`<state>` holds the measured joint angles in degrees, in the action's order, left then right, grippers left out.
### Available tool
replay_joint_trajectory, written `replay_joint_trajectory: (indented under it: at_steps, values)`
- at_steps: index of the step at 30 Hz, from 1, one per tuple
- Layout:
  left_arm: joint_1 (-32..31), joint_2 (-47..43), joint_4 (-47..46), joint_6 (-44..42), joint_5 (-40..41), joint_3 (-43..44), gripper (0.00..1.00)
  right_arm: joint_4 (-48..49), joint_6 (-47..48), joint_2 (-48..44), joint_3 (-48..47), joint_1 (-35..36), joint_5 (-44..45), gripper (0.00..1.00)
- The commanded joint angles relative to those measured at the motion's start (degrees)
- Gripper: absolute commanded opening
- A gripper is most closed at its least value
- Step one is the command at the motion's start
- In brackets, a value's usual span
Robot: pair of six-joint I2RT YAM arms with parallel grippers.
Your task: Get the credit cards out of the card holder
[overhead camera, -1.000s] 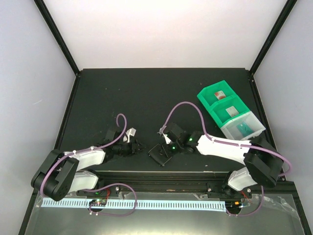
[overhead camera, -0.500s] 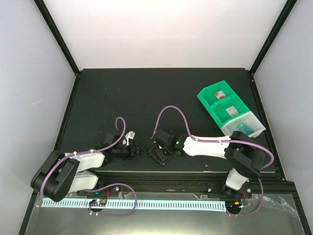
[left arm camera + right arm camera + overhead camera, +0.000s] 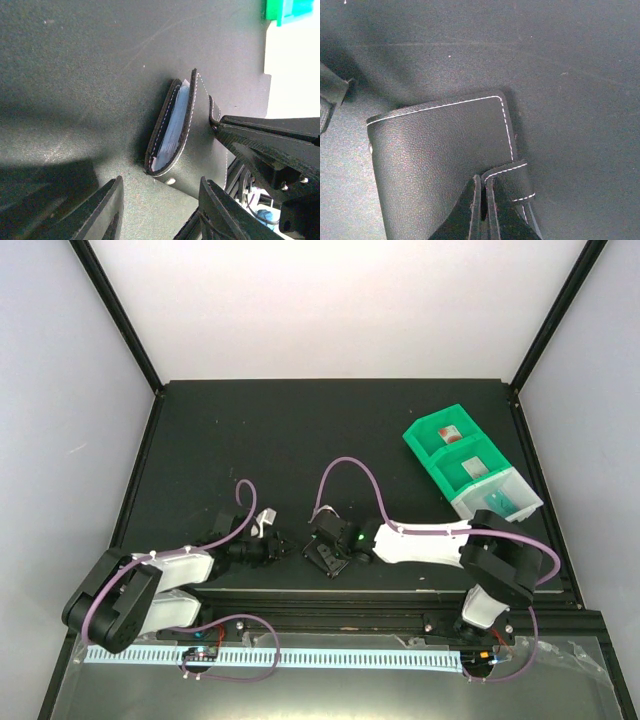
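The black card holder (image 3: 324, 559) lies folded near the table's front edge, between both arms. In the left wrist view the card holder (image 3: 200, 140) stands slightly agape, showing its pale blue-grey inside (image 3: 175, 125); no credit card shows in it. My right gripper (image 3: 483, 187) is shut on its clasp tab (image 3: 512, 182), which curls up off the cover. My left gripper (image 3: 160, 182) is open just short of the holder's left edge, touching nothing. In the top view the right gripper (image 3: 328, 543) sits over the holder and the left gripper (image 3: 284, 548) beside it.
Two green bins (image 3: 437, 428) and a clear bin (image 3: 520, 490) stand in a row at the right. A red card (image 3: 452, 432) lies in the far green bin, a teal card (image 3: 497, 503) in the clear one. A metal rail (image 3: 340, 592) runs along the front edge.
My right gripper has come down onto the holder and closed on the clasp tab. The left gripper stays open and has barely shifted.
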<state>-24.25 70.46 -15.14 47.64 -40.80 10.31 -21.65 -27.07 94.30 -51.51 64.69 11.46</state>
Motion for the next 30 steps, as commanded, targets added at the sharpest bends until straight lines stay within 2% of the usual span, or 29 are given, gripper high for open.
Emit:
replay_joint_trajectory:
  at_steps: [1, 10, 16, 21, 23, 26, 30]
  values:
    - [-0.84, -0.76, -2.29, 1.05, -1.00, 0.64, 0.42, -0.23, -0.88, 0.20, 2.06, -0.01, 1.74, 0.01]
    - [-2.73, -1.53, -2.71, 2.23, 0.69, 0.33, 0.41, 3.04, -3.20, -5.47, 3.12, -0.09, -1.93, 0.01]
    - [-3.72, 1.88, -9.02, 3.87, 0.68, -0.54, 0.43, 8.03, -5.96, -7.86, 5.35, -0.11, -6.40, 0.01]
    - [-4.68, 6.41, -9.64, 3.32, 2.21, 0.31, 0.43, 12.70, -8.32, -8.90, 7.51, -0.09, -9.56, 0.01]
    - [-5.04, 8.37, -8.56, 2.41, 3.19, 1.00, 0.40, 13.66, -9.04, -9.44, 8.21, -0.13, -9.73, 0.01]
    - [-5.22, 11.58, -8.72, 1.74, 3.71, 1.66, 0.29, 15.29, -9.61, -10.69, 9.49, -0.24, -9.35, 0.01]
    - [-5.53, 15.33, -10.03, 1.58, 3.88, 2.29, 0.19, 15.85, -9.54, -12.34, 10.56, -0.46, -8.55, 0.01]
